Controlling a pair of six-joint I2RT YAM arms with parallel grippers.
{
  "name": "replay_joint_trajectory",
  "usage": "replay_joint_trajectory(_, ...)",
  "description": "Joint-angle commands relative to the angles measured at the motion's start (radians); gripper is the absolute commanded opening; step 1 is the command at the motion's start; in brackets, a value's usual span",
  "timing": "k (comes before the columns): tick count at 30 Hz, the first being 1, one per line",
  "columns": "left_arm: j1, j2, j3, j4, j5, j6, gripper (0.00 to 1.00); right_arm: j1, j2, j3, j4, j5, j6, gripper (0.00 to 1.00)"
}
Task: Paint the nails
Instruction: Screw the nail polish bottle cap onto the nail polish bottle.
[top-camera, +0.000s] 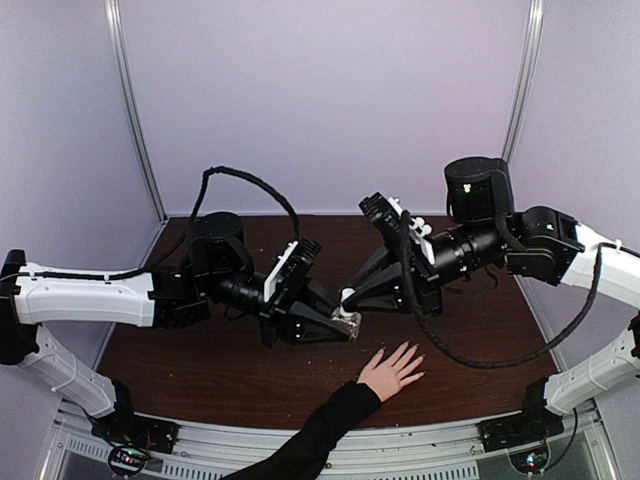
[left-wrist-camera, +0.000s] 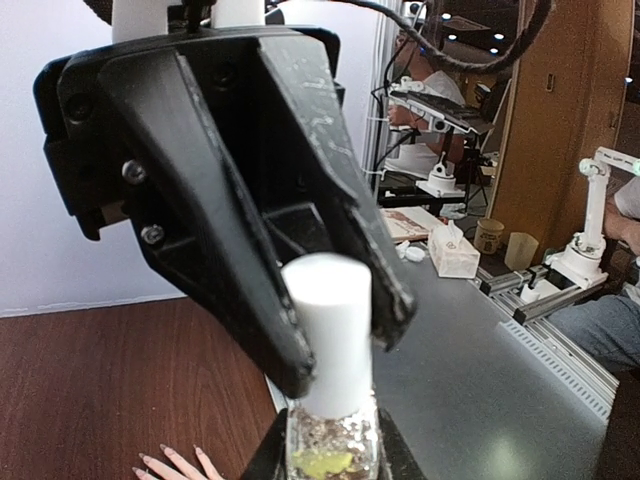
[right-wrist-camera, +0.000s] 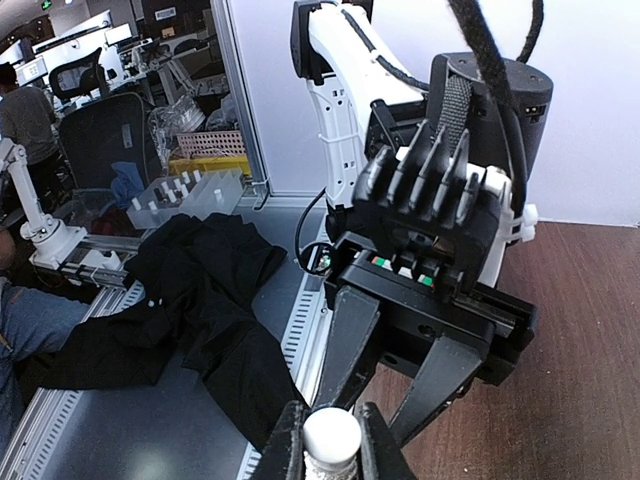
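While the dark wooden table (top-camera: 200, 370) is sitting between pale lilac walls (top-camera: 330, 100), the left gripper (top-camera: 340, 326) is clamping the glass bottle (left-wrist-camera: 333, 448) and the right gripper (top-camera: 347, 300) is pinching its white cap (left-wrist-camera: 335, 325). The nails (top-camera: 410, 352) are lying on the table near the bottle; only the top view is showing the whole hand (top-camera: 388, 372).

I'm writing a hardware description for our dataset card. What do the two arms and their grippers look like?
Left arm and right arm: white shells, black joints, each trailing a black looped cable. Left gripper and right gripper: black, wedge-shaped, tapering fingers.
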Motion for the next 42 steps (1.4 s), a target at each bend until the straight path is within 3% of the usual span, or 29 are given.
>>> replay_joint_trajectory(1,0.01,-0.054,0.002,0.049,-0.133,0.011,0.0,0.005,0.016,-0.012,-0.014,-0.017,0.008,0.05)
replay_joint_trajectory(12,0.012,-0.11,-0.023,0.052,-0.336,0.036,0.0,0.005,0.045,-0.04,-0.003,0.104,0.024,0.02)
replay_joint_trajectory(20,0.011,-0.137,-0.037,0.043,-0.69,0.045,0.0,0.005,0.085,-0.052,0.03,0.312,0.072,0.0)
replay_joint_trajectory(30,0.01,-0.092,-0.004,0.062,-1.002,0.071,0.0,0.005,0.148,-0.069,0.135,0.581,0.212,0.0)
replay_joint_trajectory(38,0.01,-0.039,0.049,0.032,-1.075,0.064,0.0,0.007,0.187,-0.058,0.147,0.668,0.253,0.02)
replay_joint_trajectory(42,0.012,-0.039,0.05,0.022,-1.065,0.057,0.0,0.006,0.182,-0.055,0.143,0.66,0.25,0.08)
